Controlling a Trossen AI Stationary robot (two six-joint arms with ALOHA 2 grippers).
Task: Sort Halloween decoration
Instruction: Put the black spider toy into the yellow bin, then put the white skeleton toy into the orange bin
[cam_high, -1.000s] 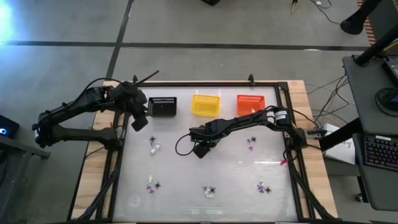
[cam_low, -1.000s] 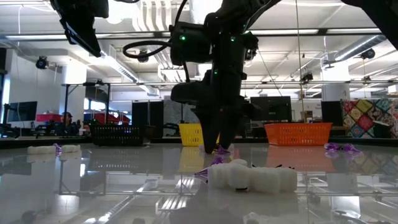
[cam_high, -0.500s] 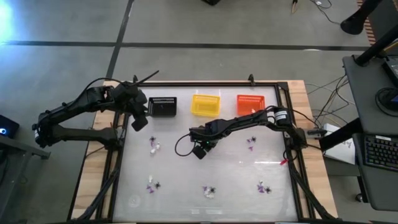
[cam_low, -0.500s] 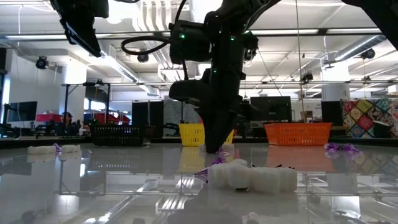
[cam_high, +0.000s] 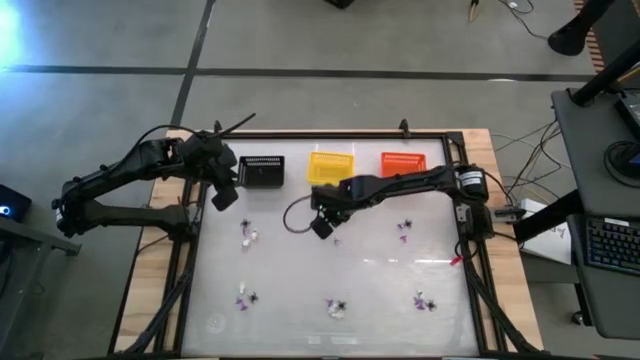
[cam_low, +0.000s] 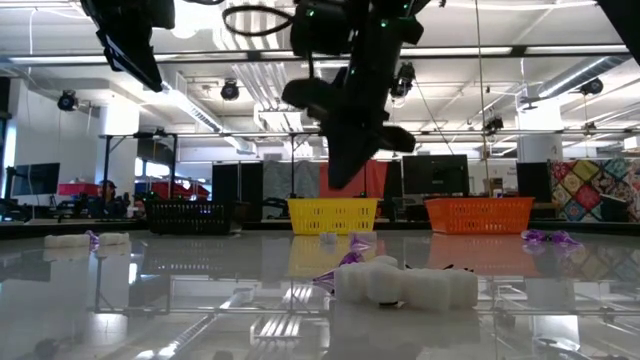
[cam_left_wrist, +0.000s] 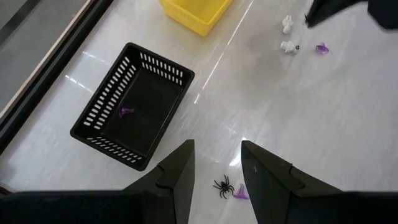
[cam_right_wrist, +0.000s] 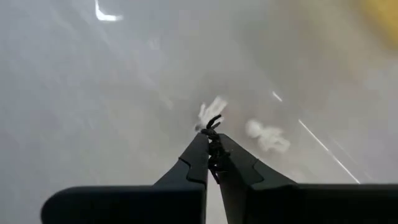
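Glossy white bench (cam_high: 380, 280) fills the frame's middle, trinkets (cam_high: 246, 236) scattered lower down. Right end effector (cam_high: 321, 226), centre frame below the yellow basket (cam_high: 331, 166), is clamped on a tiny black spider (cam_right_wrist: 214, 138), lifted clear. Left end effector (cam_high: 222, 196), fingers (cam_left_wrist: 177, 174) apart, hovers beside the black basket (cam_high: 262, 171) at upper left.

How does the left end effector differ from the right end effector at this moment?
The left end effector is open and holds nothing; the right end effector is shut on a small black trinket.

The left end effector hangs beside the black basket; the right end effector is lifted above the table, near the yellow basket.

Both have two dark fingers.
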